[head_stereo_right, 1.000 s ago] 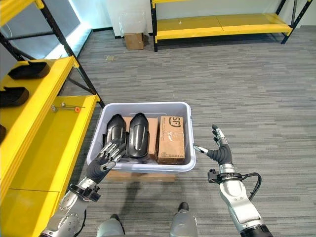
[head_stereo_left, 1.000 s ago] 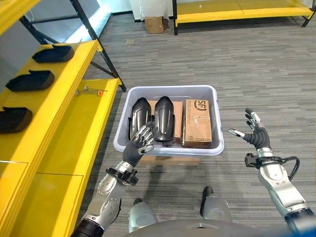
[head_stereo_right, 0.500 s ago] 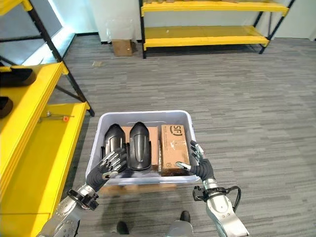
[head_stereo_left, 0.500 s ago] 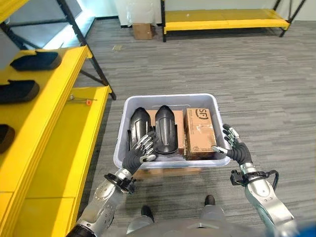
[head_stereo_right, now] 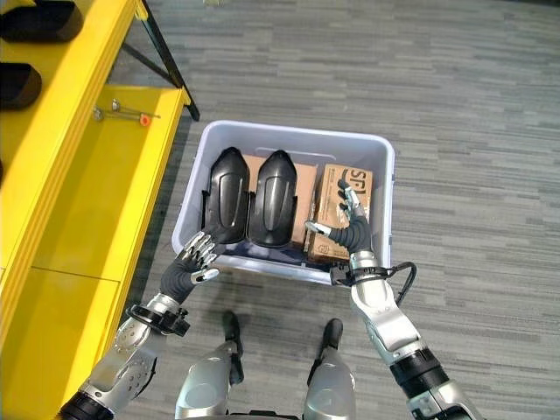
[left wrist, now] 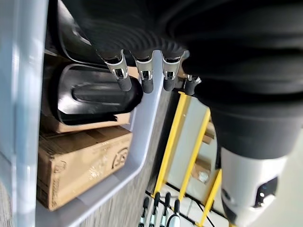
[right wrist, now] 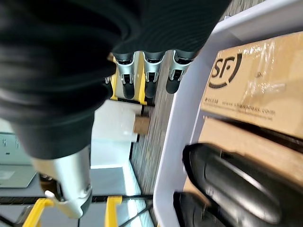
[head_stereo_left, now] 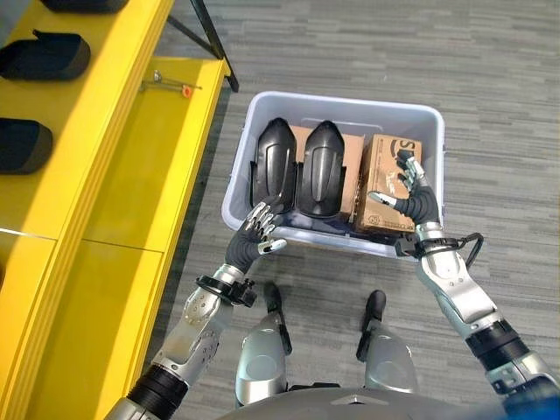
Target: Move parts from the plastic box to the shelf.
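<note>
Left robot hand [head_stereo_left: 253, 238] hovers at the near rim of the box [head_stereo_left: 437, 149], fingers loosely spread and empty, while the right robot hand [head_stereo_left: 409, 194] hangs open and empty over the carton [head_stereo_left: 385, 166] inside. Reach stage, judged: two glossy black moulded parts [head_stereo_left: 297, 166], smooth, curved and shell-like, lie side by side in the pale plastic box on brown cardboard. Next move likely needs fingers curled round one slick part, then a lift to the yellow shelf [head_stereo_left: 131, 131], where similar parts [head_stereo_left: 44, 57] sit.
</note>
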Motion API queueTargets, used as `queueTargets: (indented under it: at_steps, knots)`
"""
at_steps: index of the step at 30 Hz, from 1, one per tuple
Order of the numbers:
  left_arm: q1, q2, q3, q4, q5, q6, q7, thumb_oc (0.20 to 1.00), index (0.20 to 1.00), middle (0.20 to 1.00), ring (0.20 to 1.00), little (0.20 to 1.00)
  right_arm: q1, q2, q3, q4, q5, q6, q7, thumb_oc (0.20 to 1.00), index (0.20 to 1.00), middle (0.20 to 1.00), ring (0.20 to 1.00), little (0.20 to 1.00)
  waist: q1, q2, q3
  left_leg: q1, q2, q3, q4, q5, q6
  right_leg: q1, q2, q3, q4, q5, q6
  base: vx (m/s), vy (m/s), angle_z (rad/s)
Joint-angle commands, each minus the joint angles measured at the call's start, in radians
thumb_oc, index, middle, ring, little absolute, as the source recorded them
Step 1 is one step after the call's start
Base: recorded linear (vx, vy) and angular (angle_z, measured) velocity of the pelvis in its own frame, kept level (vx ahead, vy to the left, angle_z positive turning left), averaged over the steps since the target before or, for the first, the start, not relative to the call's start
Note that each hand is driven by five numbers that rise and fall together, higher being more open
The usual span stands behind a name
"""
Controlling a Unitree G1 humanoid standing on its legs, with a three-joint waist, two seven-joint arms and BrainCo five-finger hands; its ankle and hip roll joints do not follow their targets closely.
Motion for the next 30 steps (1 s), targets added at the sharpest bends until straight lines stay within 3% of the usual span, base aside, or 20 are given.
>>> queueTargets:
  at_steps: [1,6,10,13,22,30]
  knots:
    - [-0.010,0.015,0.017,-0.086,0.075,-0.075,0.180,1.000,1.000,1.000,1.000,1.000,-0.048,0.020,-0.003,-0.017,-0.048,0.019,-0.081,1.000,1.000,1.000,1.000,1.000,0.017,-0.011,-0.011,-0.070,0.011,-0.075,0.065,-0.019,0.003,-0.014,0.001,0.014,0.159,-0.134,-0.042,-0.07,0.020,-0.01]
    - [-0.039,0.006,0.037,-0.112,0.062,-0.111,0.156,1.000,1.000,1.000,1.000,1.000,-0.116,0.061,-0.004,0.075,-0.025,0.071,-0.094,1.000,1.000,1.000,1.000,1.000,0.049,-0.003,0.026,-0.118,-0.001,-0.101,0.082,-0.018,0.008,-0.057,0.001,0.005,0.194,-0.147,-0.053,-0.07,-0.011,0.03]
    - [-0.072,-0.005,0.037,-0.125,0.064,-0.093,0.163,1.000,1.000,1.000,1.000,1.000,-0.187,0.096,0.013,0.173,0.025,0.111,-0.131,1.000,1.000,1.000,1.000,1.000,0.073,0.006,0.061,-0.155,-0.010,-0.120,0.098,-0.016,0.012,-0.101,-0.002,0.000,0.240,-0.155,-0.061,-0.05,0.003,0.12]
    - [-0.094,-0.015,0.032,-0.123,0.070,-0.083,0.172,1.000,1.000,1.000,1.000,1.000,-0.221,0.116,0.006,0.239,0.076,0.115,-0.158,1.000,1.000,1.000,1.000,1.000,0.084,0.010,0.079,-0.173,-0.017,-0.125,0.108,-0.018,0.015,-0.121,-0.004,-0.001,0.267,-0.165,-0.064,-0.03,0.013,0.16]
    - [-0.112,-0.027,0.013,-0.115,0.068,-0.067,0.194,1.000,1.000,1.000,1.000,1.000,-0.311,0.126,0.007,0.362,-0.016,0.104,-0.176,1.000,1.000,1.000,1.000,1.000,0.112,0.032,0.096,-0.262,-0.035,-0.143,0.143,-0.018,0.026,-0.224,-0.011,-0.008,0.360,-0.189,-0.075,0.00,0.024,0.09]
    - [-0.123,-0.035,0.000,-0.120,0.048,-0.073,0.170,1.000,1.000,1.000,1.000,1.000,-0.361,0.135,-0.022,0.436,0.110,0.109,-0.177,1.000,1.000,1.000,1.000,1.000,0.123,0.043,0.096,-0.306,-0.044,-0.143,0.160,-0.021,0.035,-0.281,-0.021,-0.005,0.407,-0.197,-0.074,0.01,0.015,0.03]
